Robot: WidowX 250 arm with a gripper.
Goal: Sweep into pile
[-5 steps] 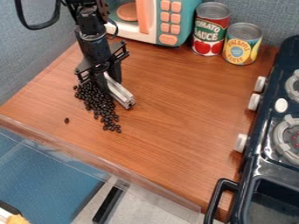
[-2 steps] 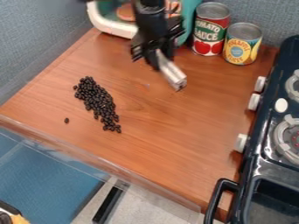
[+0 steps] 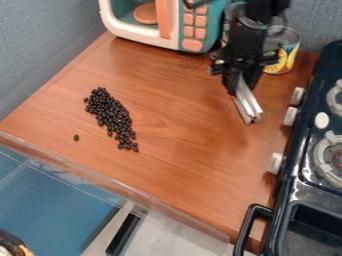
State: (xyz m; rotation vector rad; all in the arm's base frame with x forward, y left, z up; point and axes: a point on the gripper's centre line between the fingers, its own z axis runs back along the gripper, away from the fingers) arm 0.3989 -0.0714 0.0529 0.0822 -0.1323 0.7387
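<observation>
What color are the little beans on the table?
The beans are black, or a very dark brown, and they show best in the camera view.

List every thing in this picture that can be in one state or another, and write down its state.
Dark beans: gathered in a long, narrow pile.
Stray bean: apart from the pile.
Hand: closed on the silver bar, away from the beans.
Silver bar: held, slanting downward.
Toy microwave: door looks shut.
Yellow can: upright, partly behind the arm.
</observation>
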